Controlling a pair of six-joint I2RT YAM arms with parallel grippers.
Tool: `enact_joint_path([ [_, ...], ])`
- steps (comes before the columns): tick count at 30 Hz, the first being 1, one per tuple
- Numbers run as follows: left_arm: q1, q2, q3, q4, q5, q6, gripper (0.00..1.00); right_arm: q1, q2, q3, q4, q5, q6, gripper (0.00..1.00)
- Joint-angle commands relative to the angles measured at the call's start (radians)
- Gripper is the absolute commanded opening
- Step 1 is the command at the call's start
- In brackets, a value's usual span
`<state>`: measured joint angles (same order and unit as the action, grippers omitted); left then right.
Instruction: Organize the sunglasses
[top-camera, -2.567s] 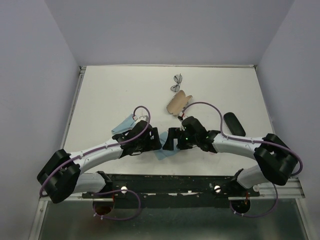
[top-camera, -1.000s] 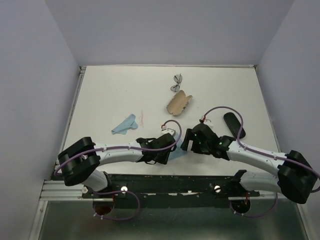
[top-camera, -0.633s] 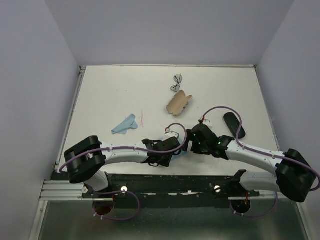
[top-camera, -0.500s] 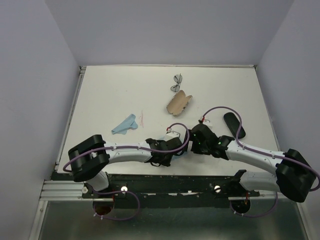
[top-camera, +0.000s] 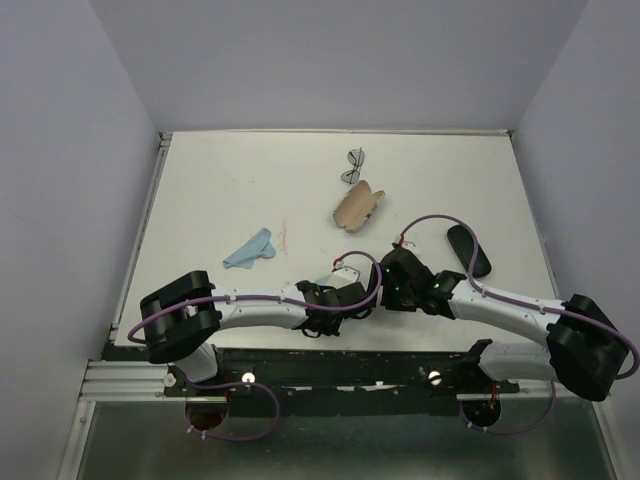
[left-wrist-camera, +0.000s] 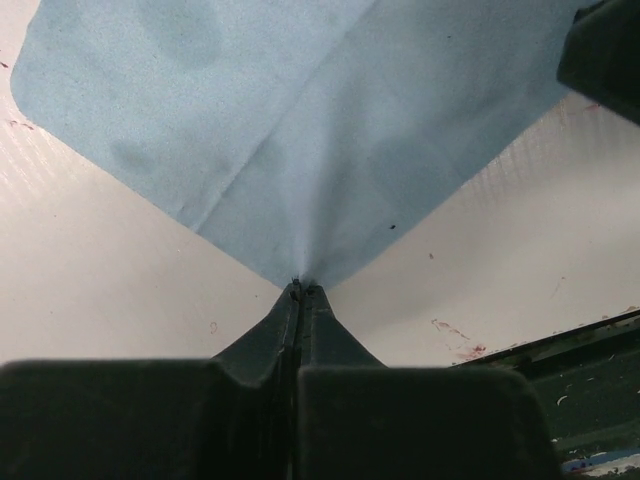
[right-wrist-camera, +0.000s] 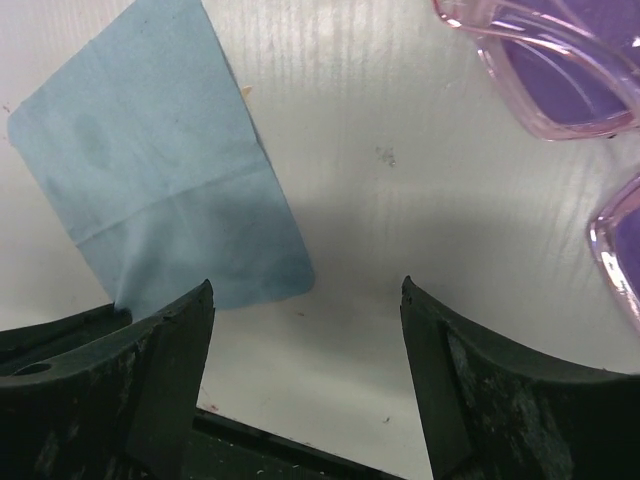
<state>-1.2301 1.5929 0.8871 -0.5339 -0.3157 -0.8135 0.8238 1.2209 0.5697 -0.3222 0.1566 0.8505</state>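
Two robot arms meet over the near middle of a white worktop (top-camera: 220, 180). The left hand (left-wrist-camera: 298, 288) is clamped on one corner of a blue cloth (left-wrist-camera: 300, 120), its two fingers pressed together with the fabric pinched between them. The rest of the cloth fans out flat on the surface ahead of it.

The right hand (right-wrist-camera: 305, 290) hangs just beside it with its fingers (right-wrist-camera: 150, 370) spread wide and nothing between them. Below it are bare worktop and the near edge of the same cloth.

The pink-purple sunglasses (right-wrist-camera: 560, 70) lie on the worktop just ahead of the right hand and off to one side. They are clear of the cloth, and only parts of the translucent frame and violet lenses show at the corner of the wrist view. From above, the right arm hides them.

The dark-framed sunglasses (top-camera: 354, 166) rest well away, toward the far side of the worktop, just beyond a beige pouch (top-camera: 359, 204). A black case (top-camera: 468, 248) lies closed to the right, near the right arm's cable loop. A second blue cloth (top-camera: 250, 249) sits crumpled to the left, apart from both arms.

Seen from overhead, the left hand (top-camera: 340, 298) and the right hand (top-camera: 378, 285) are nearly touching.
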Motion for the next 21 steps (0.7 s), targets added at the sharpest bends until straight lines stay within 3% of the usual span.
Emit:
enact_joint_path([
  [1,-0.006,0.004,0.001,-0.028,-0.020,-0.010,0.00,0.003,0.023,0.007,0.035,-0.115,-0.027,0.80],
  [5,-0.006,-0.030,-0.026,0.037,0.015,-0.004,0.00,0.003,0.038,0.004,0.031,-0.103,0.002,0.75],
  [10,-0.006,-0.054,-0.050,0.072,0.020,-0.019,0.00,0.003,0.097,0.016,0.045,-0.121,0.039,0.56],
  [21,-0.006,-0.079,-0.086,0.115,0.007,-0.045,0.00,0.005,0.206,0.032,0.049,-0.088,0.097,0.34],
])
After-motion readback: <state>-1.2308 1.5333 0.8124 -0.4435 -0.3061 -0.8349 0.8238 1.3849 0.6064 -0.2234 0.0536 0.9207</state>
